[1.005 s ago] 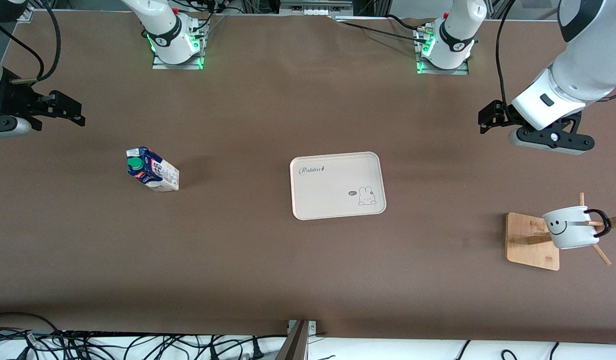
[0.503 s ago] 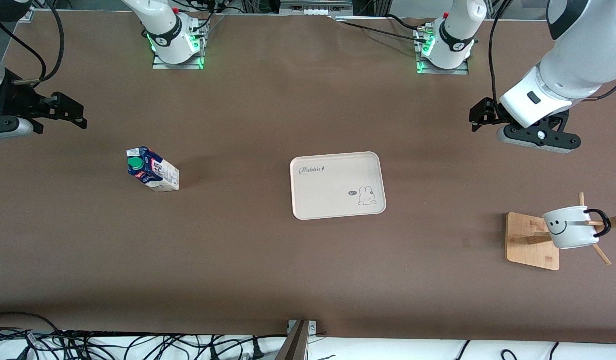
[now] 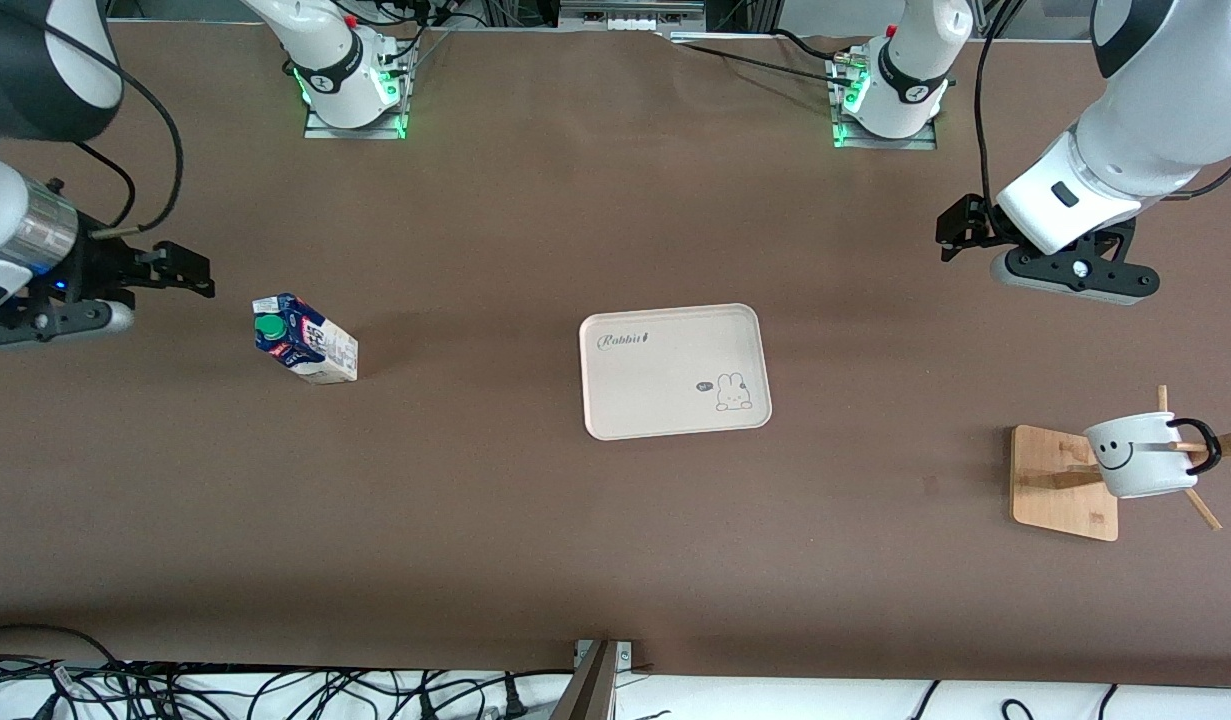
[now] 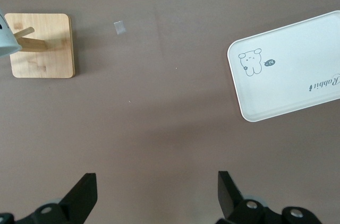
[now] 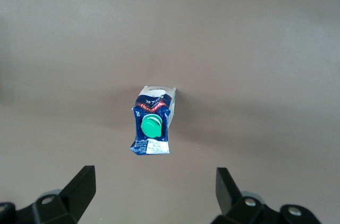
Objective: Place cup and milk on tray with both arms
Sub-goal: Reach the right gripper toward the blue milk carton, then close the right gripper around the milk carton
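Brown matting covers the table, and in the front view the cream-beige tray lies flat at its middle, the word "Rabbit" near one corner and a small bunny drawn near another. Toward the right arm's end of the table from the tray stands the milk, a blue and white carton with a green cap, upright and well apart from the tray. Toward the left arm's end from the tray sits a wooden stand base, slightly nearer to the front camera than the tray, and the cup hangs above it on the stand's wooden pegs, its smiley face showing and its black handle hooked over a peg. The right gripper hovers over bare table just beside the milk, jaws spread and empty. The left gripper hangs over bare table between the tray and the left arm's end, also spread wide and holding nothing. From the left wrist view, two black fingers stand far apart over bare matting, with the tray and the stand base both in sight and a sliver of the cup at the edge. From the right wrist view, the fingers are likewise wide apart, and the milk stands between them farther off, cap up, untouched.
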`<state>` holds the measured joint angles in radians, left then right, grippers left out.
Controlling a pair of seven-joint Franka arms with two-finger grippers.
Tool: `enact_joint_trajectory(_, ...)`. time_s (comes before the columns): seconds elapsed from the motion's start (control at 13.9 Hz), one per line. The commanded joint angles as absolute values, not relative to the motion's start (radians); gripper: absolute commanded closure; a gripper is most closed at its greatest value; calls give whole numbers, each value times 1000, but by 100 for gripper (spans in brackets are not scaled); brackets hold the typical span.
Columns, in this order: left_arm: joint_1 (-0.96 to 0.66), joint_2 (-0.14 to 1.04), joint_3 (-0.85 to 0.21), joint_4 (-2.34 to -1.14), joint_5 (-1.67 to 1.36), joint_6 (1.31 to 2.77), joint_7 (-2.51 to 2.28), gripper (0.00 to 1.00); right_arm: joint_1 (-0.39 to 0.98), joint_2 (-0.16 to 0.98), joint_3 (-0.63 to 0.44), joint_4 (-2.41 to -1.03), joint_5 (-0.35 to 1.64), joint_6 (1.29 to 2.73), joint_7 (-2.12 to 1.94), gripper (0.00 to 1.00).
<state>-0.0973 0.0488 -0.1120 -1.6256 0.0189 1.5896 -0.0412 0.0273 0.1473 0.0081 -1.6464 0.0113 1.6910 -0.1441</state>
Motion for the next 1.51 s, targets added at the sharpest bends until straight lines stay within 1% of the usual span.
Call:
enact_joint_trajectory(0.0,-106,69,-112,-1580,15,1554,-67,0,48,155,8,-1742,18,1787,-153,0)
enact_joint_trajectory(0.36,-106,71,-112,-1571,15,1554,-67,0,54,150,9,-1925,25,1966,-152,0)
enact_joint_trajectory(0.57,-104,77,-112,-1568,15,1554,-67,0,54,129,8,-2048,26,2081,-152,0)
enact_joint_trajectory(0.65,-106,78,-112,-1568,15,1554,-67,0,54,126,8,-2072,26,2104,-152,0)
enact_joint_trajectory(0.93,-104,78,-112,-1563,14,1549,-67,0,54,126,8,-2108,26,2117,-152,0)
enact_joint_trajectory(1.01,-104,80,-110,-1562,14,1551,-66,0,54,126,8,-2118,26,2128,-152,3)
enact_joint_trajectory(1.08,-104,80,-109,-1562,14,1552,-66,0,54,126,8,-2128,26,2132,-152,9)
enact_joint_trajectory(1.29,-106,103,-109,-1526,14,1552,-64,0,54,127,8,-2126,26,2131,-152,34)
enact_joint_trajectory(1.44,-106,110,-110,-1514,14,1551,-64,0,54,132,8,-2117,25,2122,-159,48)
